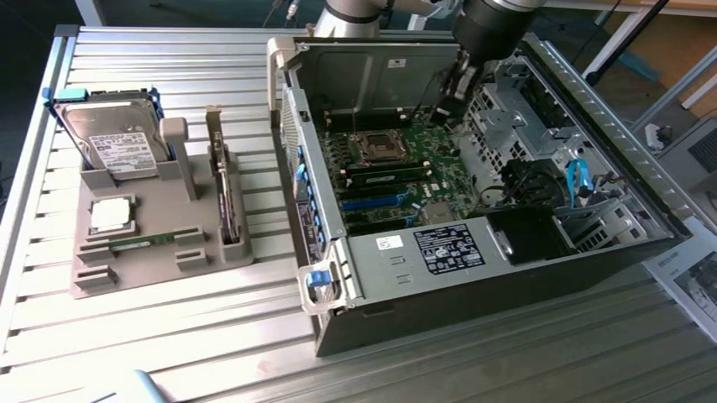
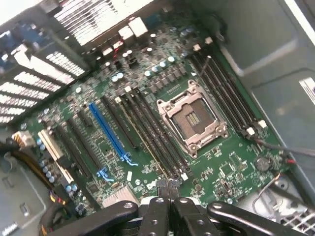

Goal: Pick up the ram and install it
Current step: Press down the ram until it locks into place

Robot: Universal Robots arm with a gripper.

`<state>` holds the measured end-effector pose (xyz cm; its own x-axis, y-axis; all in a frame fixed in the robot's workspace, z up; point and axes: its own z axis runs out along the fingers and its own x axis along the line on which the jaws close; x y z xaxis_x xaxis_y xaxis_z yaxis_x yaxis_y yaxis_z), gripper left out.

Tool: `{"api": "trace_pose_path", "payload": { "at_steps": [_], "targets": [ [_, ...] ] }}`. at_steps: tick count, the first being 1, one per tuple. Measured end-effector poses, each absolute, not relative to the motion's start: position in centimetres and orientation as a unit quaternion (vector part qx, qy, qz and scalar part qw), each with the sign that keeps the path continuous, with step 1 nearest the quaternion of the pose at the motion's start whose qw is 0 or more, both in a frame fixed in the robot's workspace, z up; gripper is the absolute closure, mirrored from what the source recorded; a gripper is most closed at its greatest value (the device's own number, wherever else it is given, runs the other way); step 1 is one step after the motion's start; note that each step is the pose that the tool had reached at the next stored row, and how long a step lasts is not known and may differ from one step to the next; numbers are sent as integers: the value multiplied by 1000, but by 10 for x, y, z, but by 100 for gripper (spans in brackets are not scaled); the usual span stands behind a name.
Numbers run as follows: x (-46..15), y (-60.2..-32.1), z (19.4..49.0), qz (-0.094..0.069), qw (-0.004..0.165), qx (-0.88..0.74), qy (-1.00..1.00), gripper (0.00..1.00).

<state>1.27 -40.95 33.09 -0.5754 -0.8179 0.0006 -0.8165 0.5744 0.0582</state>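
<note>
The ram point(image 1: 143, 241) is sitting in the gray holder tray point(image 1: 134, 273) on the exterior view's left, below the hard drive point(image 1: 112, 143). Over to the right, the gripper point(image 2: 170, 196) hangs above the motherboard point(image 1: 392, 180) inside the open computer case point(image 1: 583, 243), fingers pinched shut, nothing in them.

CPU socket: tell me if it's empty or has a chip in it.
Empty. The CPU socket shows bare contacts inside its metal frame, with no chip seated.

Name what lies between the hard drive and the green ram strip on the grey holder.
In the exterior view, the square silver processor chip lies flat between the upright hard drive and the ram.
</note>
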Motion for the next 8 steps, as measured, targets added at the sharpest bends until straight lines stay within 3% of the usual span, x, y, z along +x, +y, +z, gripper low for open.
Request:
{"api": "trace_pose_path", "payload": {
  "at_steps": [8],
  "targets": [
    [13, -410, 330, -27, 11, 348, -937, 90]
  ]
}}
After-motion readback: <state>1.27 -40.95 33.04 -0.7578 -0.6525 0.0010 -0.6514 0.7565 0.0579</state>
